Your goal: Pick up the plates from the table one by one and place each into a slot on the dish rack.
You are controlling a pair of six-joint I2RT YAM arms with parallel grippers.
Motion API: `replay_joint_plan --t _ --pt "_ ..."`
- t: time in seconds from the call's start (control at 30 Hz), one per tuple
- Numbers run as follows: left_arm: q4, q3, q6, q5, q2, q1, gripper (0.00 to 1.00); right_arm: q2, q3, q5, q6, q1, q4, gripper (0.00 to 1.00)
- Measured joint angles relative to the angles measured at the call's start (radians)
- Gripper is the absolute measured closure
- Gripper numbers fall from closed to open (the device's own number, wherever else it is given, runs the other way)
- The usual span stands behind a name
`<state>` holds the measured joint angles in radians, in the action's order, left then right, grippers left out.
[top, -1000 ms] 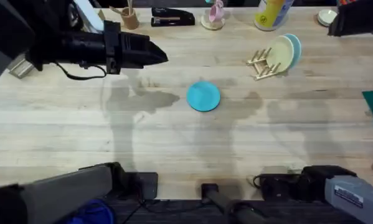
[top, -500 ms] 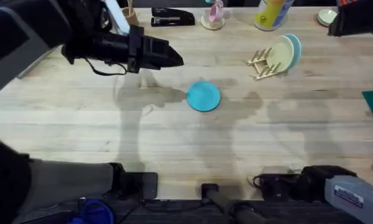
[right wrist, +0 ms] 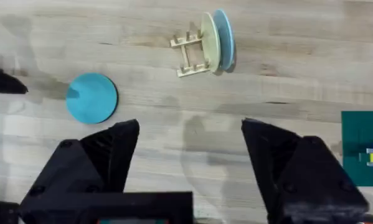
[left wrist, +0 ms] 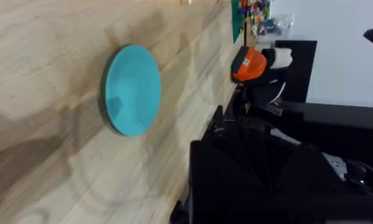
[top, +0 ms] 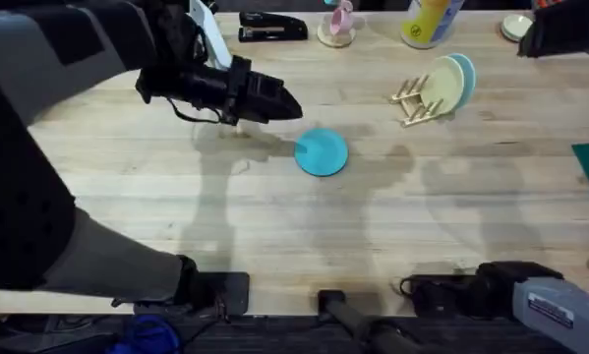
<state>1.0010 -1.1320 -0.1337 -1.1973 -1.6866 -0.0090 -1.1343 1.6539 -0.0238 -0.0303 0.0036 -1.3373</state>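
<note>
My left gripper (top: 292, 108) has travelled from the table's (top: 274, 226) far left to just beside the turquoise plate (top: 322, 152), which lies flat; the gripper is shut. My right gripper (right wrist: 189, 155) is wide open, empty. The dish rack (top: 417, 101) holds the yellow plate (top: 443, 87) and blue plate (top: 466, 74).

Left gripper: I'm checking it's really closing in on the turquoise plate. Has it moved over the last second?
Yes. In the overhead view the left gripper has travelled toward the turquoise plate, which has stayed put on the table.
</note>
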Motion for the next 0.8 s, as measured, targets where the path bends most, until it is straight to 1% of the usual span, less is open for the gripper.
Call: replay_joint_plan --t 0.2,0.57,0.6,0.63,0.8 --pt "-0.004 0.0 0.003 0.015 -0.002 -0.004 0.958 0.0 0.0 0.0 0.0 0.0 0.0 0.009" --pt "-0.028 0.0 0.007 0.019 -0.013 -0.01 0.958 0.0 0.0 0.0 0.0 0.0 0.0 0.01" --pt "-0.029 0.0 0.007 0.019 -0.021 -0.01 0.958 0.0 0.0 0.0 0.0 0.0 0.0 0.01" --pt "-0.066 0.0 0.007 0.02 -0.102 -0.021 0.958 0.0 0.0 0.0 0.0 0.0 0.0 0.01" --pt "-0.136 0.0 0.023 0.038 -0.184 -0.062 0.958 0.0 0.0 0.0 0.0 0.0 0.0 0.01"
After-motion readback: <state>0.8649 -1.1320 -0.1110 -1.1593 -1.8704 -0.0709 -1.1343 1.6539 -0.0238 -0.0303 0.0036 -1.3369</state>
